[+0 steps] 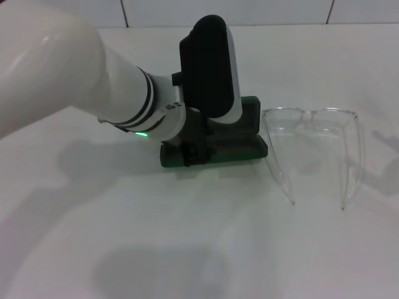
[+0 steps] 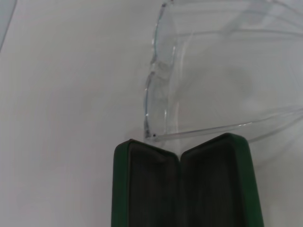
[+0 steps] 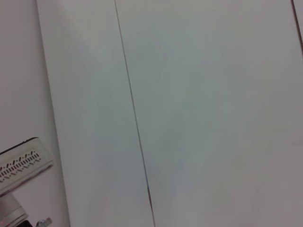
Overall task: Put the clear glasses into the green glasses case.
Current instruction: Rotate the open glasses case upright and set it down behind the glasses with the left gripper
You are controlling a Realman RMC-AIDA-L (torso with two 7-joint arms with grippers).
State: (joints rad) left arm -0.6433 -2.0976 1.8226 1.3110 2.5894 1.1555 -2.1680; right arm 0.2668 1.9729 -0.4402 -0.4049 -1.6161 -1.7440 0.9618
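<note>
The green glasses case (image 1: 252,148) lies at the middle of the white table, mostly covered by my left arm. The left wrist view shows the case (image 2: 152,189) lying open, its two dark halves side by side with nothing in them. The clear glasses (image 1: 315,119) rest on the table just right of the case, arms unfolded and pointing toward me. Seen from the left wrist, the glasses (image 2: 161,90) lie just beyond the case's end, one arm close to its rim. My left gripper (image 1: 196,148) is down at the case. My right arm is out of the head view.
The white table (image 1: 187,237) stretches around the case and glasses. A tiled wall (image 1: 249,12) runs behind it. The right wrist view shows pale panels (image 3: 199,113) with a thin seam and a white patterned part (image 3: 21,165) at one corner.
</note>
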